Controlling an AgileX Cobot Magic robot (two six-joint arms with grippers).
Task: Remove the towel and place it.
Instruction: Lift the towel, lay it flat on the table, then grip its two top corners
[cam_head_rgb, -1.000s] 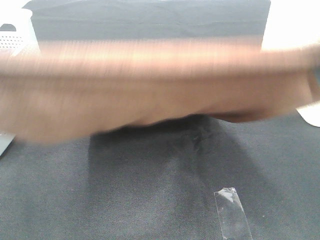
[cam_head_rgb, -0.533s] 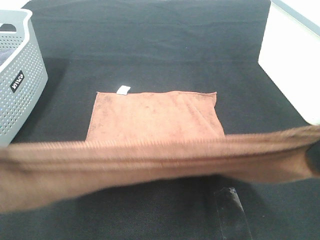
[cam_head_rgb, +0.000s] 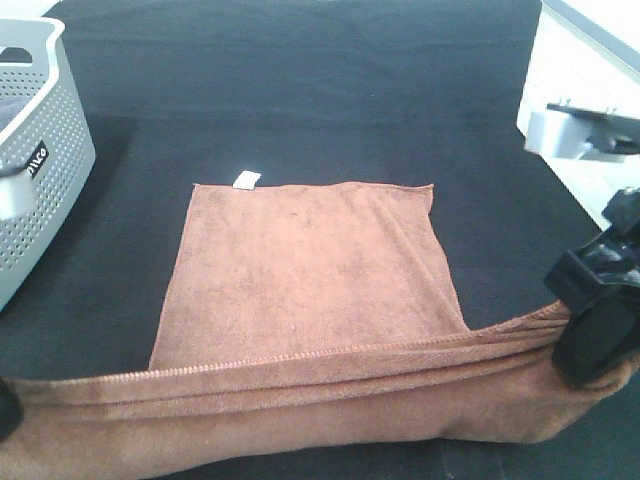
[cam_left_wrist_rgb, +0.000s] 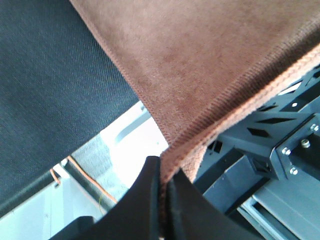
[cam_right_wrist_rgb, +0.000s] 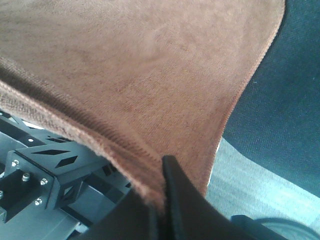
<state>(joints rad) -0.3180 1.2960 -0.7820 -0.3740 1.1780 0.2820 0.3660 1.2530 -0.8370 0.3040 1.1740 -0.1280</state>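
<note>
**Both grippers clamped on the towel's near corners**

Here's the towel (cam_head_rgb: 300, 270): brown terry cloth, rectangular, with a fuzzy nap and a ribbed stitched hem all round. Its far part lies flat on the black table cloth (cam_head_rgb: 300, 90), which is a fine matte weave. A small white tag (cam_head_rgb: 246, 180) sits at the far short edge. The near part rises off the cloth and runs as a long folded band across the front, with the hems stacked in ridges.

Over to the left gripper (cam_left_wrist_rgb: 163, 175). Its smooth black fingers are pressed tight together with a towel corner pinched between them. The right gripper (cam_right_wrist_rgb: 161, 195) does the same, nipping a corner where the hem folds over. From the high camera, the right arm sits low at the table's right edge, at the end of the band. The left is barely visible at the opposite corner.

A grey perforated plastic basket (cam_head_rgb: 40, 170) stands far left, well apart from the towel.
</note>
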